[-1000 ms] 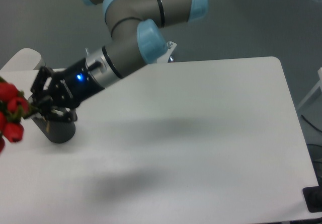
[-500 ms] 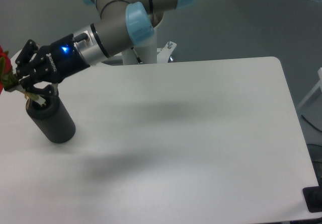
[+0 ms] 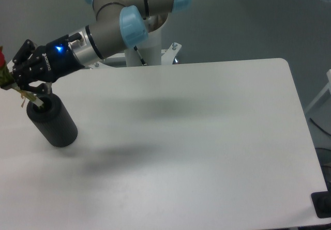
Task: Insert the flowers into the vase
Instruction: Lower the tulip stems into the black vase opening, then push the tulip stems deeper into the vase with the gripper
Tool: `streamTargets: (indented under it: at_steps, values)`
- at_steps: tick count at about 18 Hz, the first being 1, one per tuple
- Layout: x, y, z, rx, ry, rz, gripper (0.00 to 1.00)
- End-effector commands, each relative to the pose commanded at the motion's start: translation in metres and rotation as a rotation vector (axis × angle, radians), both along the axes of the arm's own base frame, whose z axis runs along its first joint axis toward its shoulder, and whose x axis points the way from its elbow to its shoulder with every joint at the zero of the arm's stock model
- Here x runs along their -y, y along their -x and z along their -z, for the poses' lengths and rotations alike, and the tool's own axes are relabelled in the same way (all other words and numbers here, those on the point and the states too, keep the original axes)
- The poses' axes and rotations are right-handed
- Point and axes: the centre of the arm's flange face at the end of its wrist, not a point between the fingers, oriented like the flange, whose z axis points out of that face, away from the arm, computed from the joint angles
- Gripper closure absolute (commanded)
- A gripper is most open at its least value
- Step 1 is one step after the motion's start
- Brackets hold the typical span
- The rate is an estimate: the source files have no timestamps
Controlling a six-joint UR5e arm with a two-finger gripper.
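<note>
The black vase (image 3: 53, 122) stands tilted on the white table (image 3: 196, 137) at the left. My gripper (image 3: 20, 82) is just above and left of its mouth, shut on the flowers (image 3: 4, 75). Only a red bud and green stem show at the left frame edge; the rest is out of view. The pale stem ends (image 3: 31, 98) reach down to the vase's mouth; I cannot tell whether they are inside the hole.
The arm (image 3: 103, 39) stretches from its base (image 3: 150, 54) at the table's back edge out to the left. A dark object (image 3: 323, 205) sits at the bottom right corner, on the table.
My gripper has moved left with the flowers, uncovering the vase. Most of the red buds have left the frame at the left edge.
</note>
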Motion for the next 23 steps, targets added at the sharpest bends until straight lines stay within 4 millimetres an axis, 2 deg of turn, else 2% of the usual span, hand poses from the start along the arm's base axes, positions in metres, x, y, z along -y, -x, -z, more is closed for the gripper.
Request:
streamTargets:
  at_steps: [6,13,23]
  values:
    - [0.003,-0.003,0.024,-0.009,-0.002,0.017,0.84]
    - [0.003,-0.008,0.070,-0.009,-0.001,0.052,0.79]
    - [0.010,-0.015,0.106,-0.026,-0.010,0.082,0.68]
